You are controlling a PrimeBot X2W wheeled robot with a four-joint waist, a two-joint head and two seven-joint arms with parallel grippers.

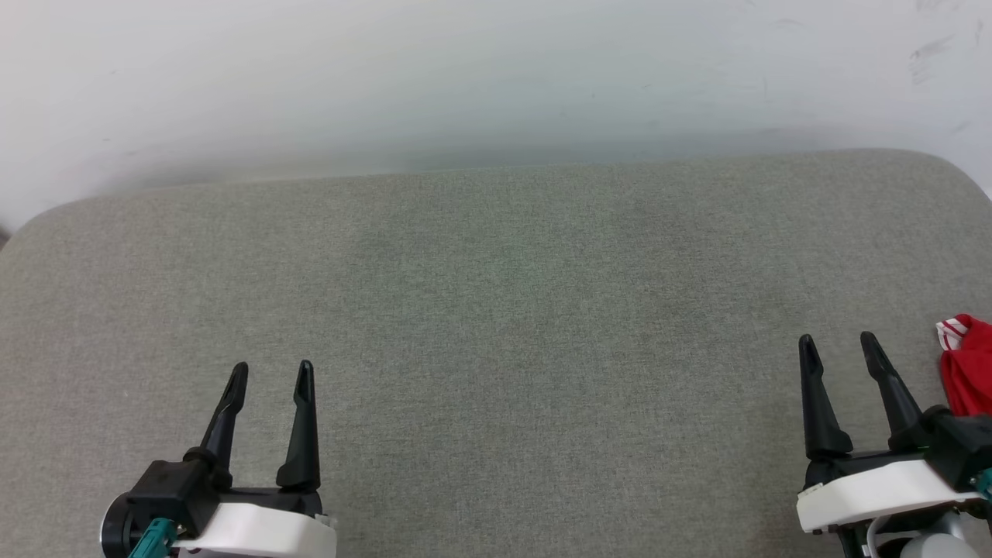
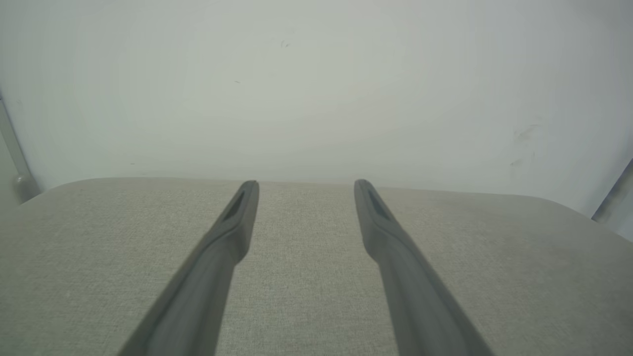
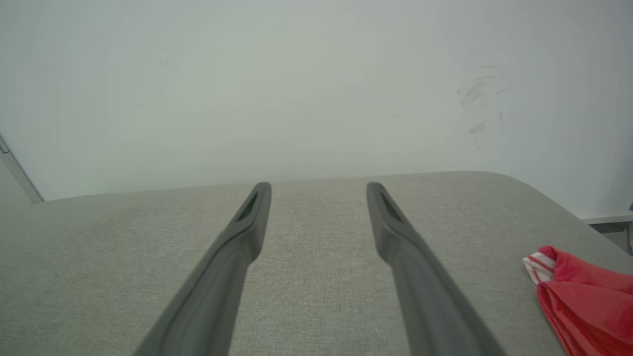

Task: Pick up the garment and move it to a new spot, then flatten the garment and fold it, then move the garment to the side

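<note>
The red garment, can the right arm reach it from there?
Probably yes. The red garment lies just beside the right gripper, whose jaws stand open, and nothing sits between them on the grey surface.

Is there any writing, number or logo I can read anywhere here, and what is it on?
None can be read. The part of the red garment in view is plain red cloth with striped trim. The grey surface and white wall bear no lettering.
</note>
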